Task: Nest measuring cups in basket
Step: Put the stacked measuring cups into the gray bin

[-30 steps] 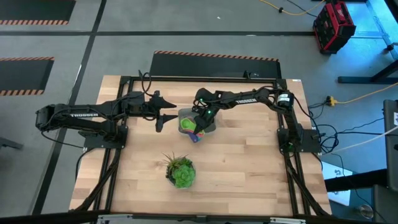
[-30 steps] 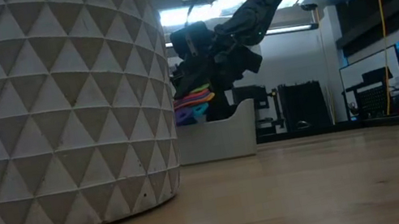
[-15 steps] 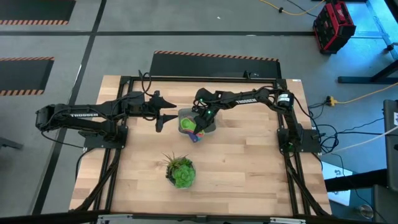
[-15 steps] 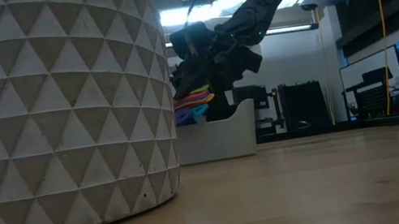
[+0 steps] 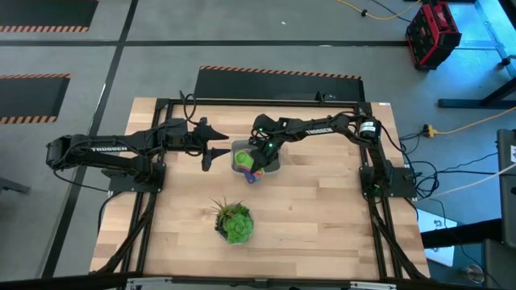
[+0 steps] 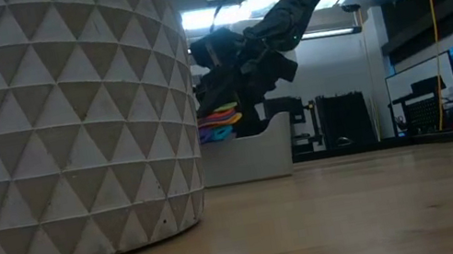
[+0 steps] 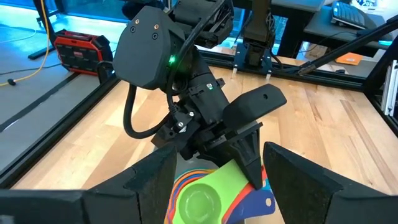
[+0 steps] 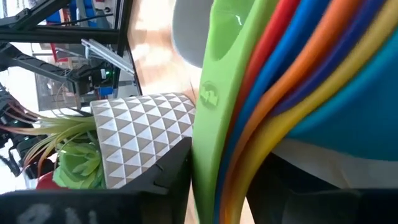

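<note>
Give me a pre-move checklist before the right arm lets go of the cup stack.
1. Measuring cups nested as one stack: ok.
2. Right gripper shut on the stack's handles: ok, they sit between its fingers in the right wrist view.
3. Stack over the basket: ok, though the handles overhang its near edge.
4. Stack seated on the basket floor: cannot tell.
5. Left gripper clear of the basket: ok, open beside it, apart.
6. Potted plant out of the way: ok.
</note>
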Tool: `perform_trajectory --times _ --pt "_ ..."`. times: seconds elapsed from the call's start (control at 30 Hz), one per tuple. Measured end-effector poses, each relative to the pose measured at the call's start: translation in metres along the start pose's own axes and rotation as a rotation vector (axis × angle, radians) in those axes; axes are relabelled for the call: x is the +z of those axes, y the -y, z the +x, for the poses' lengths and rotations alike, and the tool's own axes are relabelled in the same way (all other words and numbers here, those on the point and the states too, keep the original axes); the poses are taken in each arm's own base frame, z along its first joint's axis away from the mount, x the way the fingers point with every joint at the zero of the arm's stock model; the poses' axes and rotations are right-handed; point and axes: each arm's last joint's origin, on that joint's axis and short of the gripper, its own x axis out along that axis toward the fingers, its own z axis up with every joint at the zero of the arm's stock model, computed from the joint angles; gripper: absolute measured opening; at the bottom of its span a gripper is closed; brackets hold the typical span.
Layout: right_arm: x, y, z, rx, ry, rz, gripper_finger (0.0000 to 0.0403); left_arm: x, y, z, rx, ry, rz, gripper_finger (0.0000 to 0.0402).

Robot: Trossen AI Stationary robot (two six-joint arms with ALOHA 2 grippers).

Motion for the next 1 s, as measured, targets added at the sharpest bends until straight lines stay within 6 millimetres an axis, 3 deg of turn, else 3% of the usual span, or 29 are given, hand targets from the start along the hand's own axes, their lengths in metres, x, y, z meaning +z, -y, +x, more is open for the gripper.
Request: perform_trajectory --times 0.33,0.53,0.8,1.0 --pt "0.0017 -0.0001 -0.0010 -0.002 0.015 -0.082 0.0140 0.0000 0.0000 0.0000 0.000 0.000 0.000 0.0234" --pt "0.0014 0.0002 -0.0009 -0.006 0.015 -0.093 0.0167 0.0000 0.0000 0.0000 0.000 0.000 0.000 0.0234" --pt "0.0018 0.0024 -0.0026 -0.029 0.024 -0.118 0.0235 -0.0001 0.0000 0.0000 0.000 0.000 0.000 0.0234" --pt "0.0045 0.0053 -0.0077 -0.028 0.036 -0.114 0.0240 -0.0001 0.0000 0.0000 0.000 0.000 0.000 0.0234"
